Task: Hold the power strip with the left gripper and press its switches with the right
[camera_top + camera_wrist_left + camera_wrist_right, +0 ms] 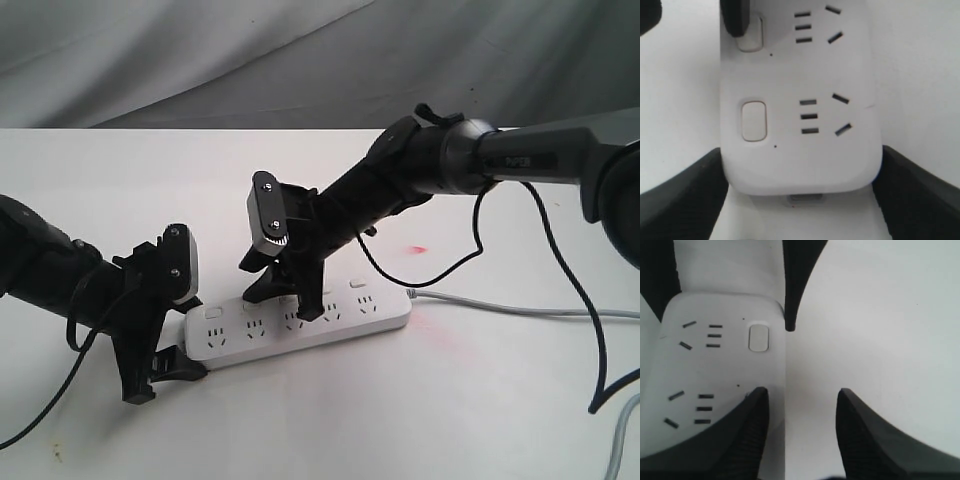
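The white power strip [300, 322] lies flat on the table, its grey cord [500, 304] running off to the right. My left gripper [165, 378] is shut on the strip's left end; in the left wrist view its fingers [685, 200] press against both sides of the strip [800, 160]. My right gripper [285, 300] stands open over the strip. One of its fingertips [757, 405] rests on the second switch [754, 37] from the held end and hides most of it. The other fingertip [852, 410] hangs over bare table. The first switch [759, 337] is uncovered.
The right arm [450, 160] reaches in from the upper right, with black cables [560, 260] hanging below it. Faint red marks [418, 248] stain the white table [420, 410] near the strip's right end. A grey cloth backdrop [300, 60] hangs behind.
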Tool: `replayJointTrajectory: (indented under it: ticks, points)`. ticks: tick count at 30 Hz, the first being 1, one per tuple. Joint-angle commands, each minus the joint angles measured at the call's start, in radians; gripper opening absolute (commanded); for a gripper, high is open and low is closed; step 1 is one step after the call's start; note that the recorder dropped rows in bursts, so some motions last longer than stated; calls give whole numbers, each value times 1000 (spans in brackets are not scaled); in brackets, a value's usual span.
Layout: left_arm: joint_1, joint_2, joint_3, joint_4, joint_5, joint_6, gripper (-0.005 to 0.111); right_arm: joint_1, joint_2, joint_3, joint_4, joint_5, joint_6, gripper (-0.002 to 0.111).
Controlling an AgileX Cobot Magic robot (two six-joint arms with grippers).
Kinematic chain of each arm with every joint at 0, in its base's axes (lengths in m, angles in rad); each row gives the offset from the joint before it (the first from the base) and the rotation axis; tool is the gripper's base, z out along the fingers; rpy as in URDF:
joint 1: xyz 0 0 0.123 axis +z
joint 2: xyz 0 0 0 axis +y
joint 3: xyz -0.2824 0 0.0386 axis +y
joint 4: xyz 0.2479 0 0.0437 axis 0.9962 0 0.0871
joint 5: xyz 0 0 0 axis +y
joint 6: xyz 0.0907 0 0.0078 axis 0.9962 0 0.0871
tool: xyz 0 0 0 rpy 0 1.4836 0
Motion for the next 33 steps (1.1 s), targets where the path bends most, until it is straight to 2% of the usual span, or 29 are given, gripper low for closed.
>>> replayJointTrajectory:
  ticks: [1,33]
  points:
    - [-5,3,-3,9,-35,11,57,-7,10,6,-41,-22,-1,41]
    - [-5,3,-3,9,-35,11,57,14,64,6,-114,-19,34,41]
